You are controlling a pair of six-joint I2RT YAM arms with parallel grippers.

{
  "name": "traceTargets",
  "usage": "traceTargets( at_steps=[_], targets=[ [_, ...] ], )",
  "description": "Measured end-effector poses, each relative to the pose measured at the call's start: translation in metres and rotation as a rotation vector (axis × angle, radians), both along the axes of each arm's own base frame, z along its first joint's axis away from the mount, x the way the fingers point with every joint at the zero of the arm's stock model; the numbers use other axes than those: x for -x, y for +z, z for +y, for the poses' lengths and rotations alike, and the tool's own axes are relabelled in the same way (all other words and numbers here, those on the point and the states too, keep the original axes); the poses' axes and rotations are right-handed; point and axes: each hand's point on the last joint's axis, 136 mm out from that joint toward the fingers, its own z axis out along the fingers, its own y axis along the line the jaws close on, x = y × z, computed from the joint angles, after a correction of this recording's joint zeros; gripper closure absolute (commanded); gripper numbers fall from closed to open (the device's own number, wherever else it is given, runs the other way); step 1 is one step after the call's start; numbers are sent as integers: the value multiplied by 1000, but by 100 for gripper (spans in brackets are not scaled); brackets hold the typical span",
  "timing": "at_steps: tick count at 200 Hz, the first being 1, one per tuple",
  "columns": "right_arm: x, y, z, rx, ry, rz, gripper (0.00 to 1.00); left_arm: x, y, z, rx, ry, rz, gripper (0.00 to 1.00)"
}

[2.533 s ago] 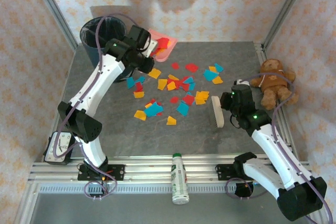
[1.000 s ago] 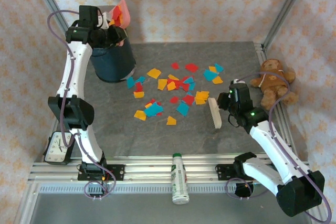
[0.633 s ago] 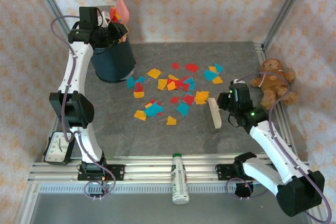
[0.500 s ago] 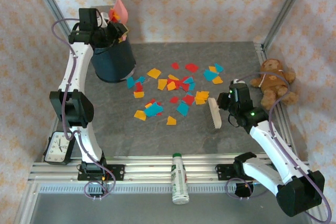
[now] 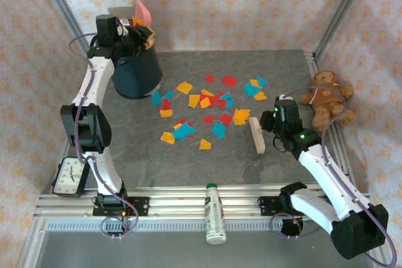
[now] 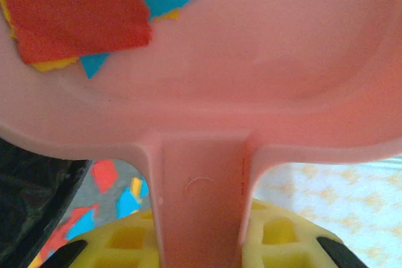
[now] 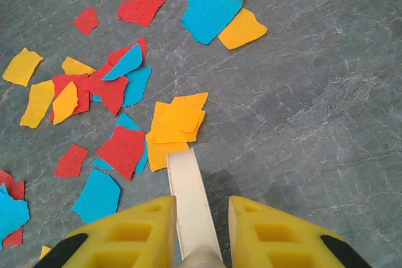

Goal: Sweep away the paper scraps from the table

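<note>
Yellow fingers of the left hand are seen closed upon the handle of a pink dustpan, which is gripped firmly between them. A few paper scraps, red, teal and yellow, are held in the pan's hollow. In the overhead view, the left arm is stretched high toward the far-left corner, and its hand is raised above a dark blue bin, with the pan tipped up on edge above it.

The right hand is shut on a cream sweeper, a flat pale bar clamped between its two yellow fingers. The bar's far end is placed just beside a small stack of yellow scraps. The right arm is bent at the elbow and reached forward from its base, so that the hand and the sweeper are set low at the right side of the scraps.

Most of the paper scraps are scattered across the middle of the worktop, a dark grey stone-patterned surface. A teddy bear is laid at the right edge, a clock at the near-left corner, and a bottle across the aluminium rails at the front. The space is enclosed by walls papered with an orange floral print.
</note>
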Motion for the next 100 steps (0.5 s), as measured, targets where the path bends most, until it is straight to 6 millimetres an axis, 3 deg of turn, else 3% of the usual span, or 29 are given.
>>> traceTargets(
  at_steps=[40,100],
  targets=[
    [0,-1,0,2,0,5,100,-8,11,2,133,29,-33,100],
    [0,-1,0,2,0,5,100,2,55,1,286,42,-129,100]
  ],
)
